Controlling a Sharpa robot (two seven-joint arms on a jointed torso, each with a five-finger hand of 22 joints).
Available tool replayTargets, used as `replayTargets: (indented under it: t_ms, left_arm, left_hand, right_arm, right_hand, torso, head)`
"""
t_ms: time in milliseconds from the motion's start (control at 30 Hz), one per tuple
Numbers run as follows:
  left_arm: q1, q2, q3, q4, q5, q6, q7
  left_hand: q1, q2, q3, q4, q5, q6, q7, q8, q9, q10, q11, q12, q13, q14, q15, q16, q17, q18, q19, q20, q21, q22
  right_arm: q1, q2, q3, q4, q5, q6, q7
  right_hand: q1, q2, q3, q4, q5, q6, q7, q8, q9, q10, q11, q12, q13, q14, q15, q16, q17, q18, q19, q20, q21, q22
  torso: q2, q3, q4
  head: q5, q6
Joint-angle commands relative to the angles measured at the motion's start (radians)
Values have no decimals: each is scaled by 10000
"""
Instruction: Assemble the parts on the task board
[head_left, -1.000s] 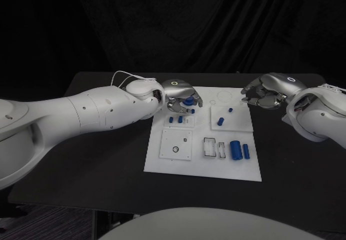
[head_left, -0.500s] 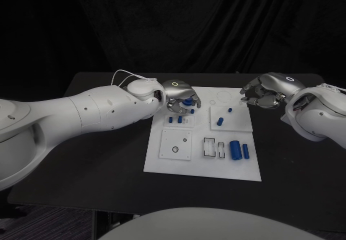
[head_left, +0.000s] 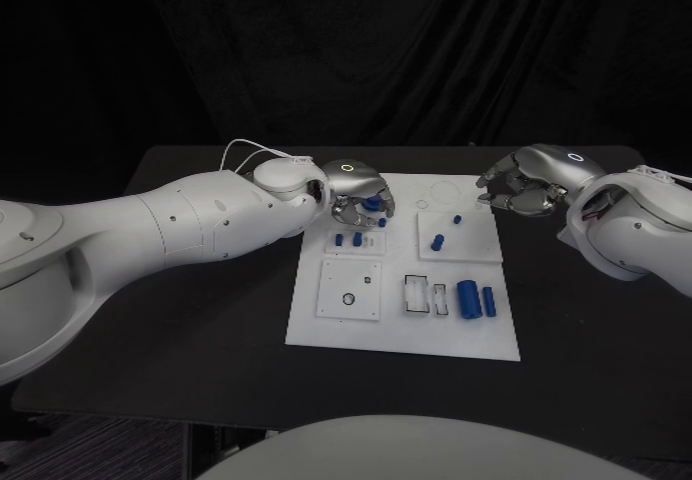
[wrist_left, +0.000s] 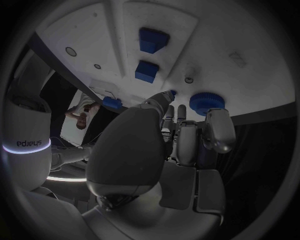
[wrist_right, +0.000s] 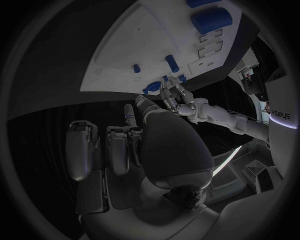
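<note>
The left hand (head_left: 359, 193) is gripping a round blue part (head_left: 374, 203) between its fingertips over the far left corner of the task board (head_left: 389, 335); compared with a second ago the part is sitting in about the same place over the board, and the hand is easing slightly downward rather than creeping along; the shift is slight, and part of it may be the camera moving. In the left wrist view the blue round part (wrist_left: 205, 101) is lying just beyond the fingertips (wrist_left: 164, 98), close against the board, with two blue blocks (wrist_left: 152, 40) farther out ahead of the hand; whether it is seated in anything I cannot tell.

The right hand (head_left: 526, 183) is hovering over the counter (head_left: 216, 300) at the board's far right corner, fingers curled in with nothing in them, and it is hardly moving between the pictures; below it, nearer the robot, two small blue pieces (head_left: 440, 241) are lying on a raised plate, and two longer blue cylinders (head_left: 469, 299) are resting farther down.

My reading: the placement is being lined up, not finished; most parts are waiting unassembled.
</note>
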Motion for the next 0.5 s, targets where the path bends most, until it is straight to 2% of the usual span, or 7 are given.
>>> replayTargets:
  t_ms: [33, 233, 500]
  left_arm:
    - [-37, 60, 8, -31, -62, 215, 7]
    - [-73, 160, 8, -127, -62, 279, 19]
    - [-117, 283, 8, -269, -62, 346, 34]
  left_hand:
    - [-24, 67, 33, -45, 27, 142, 30, 82, 43, 17, -51, 61, 23, 27, 16, 39, 24, -182, 71, 21, 39, 1552]
    - [-52, 117, 63, -131, 35, 275, 81, 172, 141, 320, -102, 238, 148, 92, -18, 90, 121, -201, 137, -4, 135, 1581]
    - [-76, 115, 71, -156, 33, 193, 37, 130, 148, 389, -92, 274, 188, 85, -23, 85, 103, -202, 141, -13, 139, 1582]
  right_arm:
    - [-16, 8, 9, 9, 16, -169, 25]
    - [-16, 32, 9, -5, 17, -163, 27]
    - [-16, 25, 9, 15, 17, -139, 4]
  right_hand:
    - [-35, 106, 17, -62, 33, 59, 3, -21, -6, 535, 44, 1, 1975, 1056, 41, 30, 2635, 147, 386, 12, 27, 2230]
    - [-35, 106, 17, -62, 33, 59, 3, -21, -6, 535, 44, 1, 1975, 1056, 41, 30, 2635, 147, 386, 12, 27, 2230]
    - [-35, 106, 17, -62, 33, 59, 3, -21, -6, 535, 44, 1, 1975, 1056, 41, 30, 2635, 147, 386, 12, 27, 2230]
  torso:
    - [0, -4, -4]
    - [3, 7, -49]
    - [-8, 14, -26]
  head:
    - [-14, 1]
    - [22, 1]
    - [-46, 1]
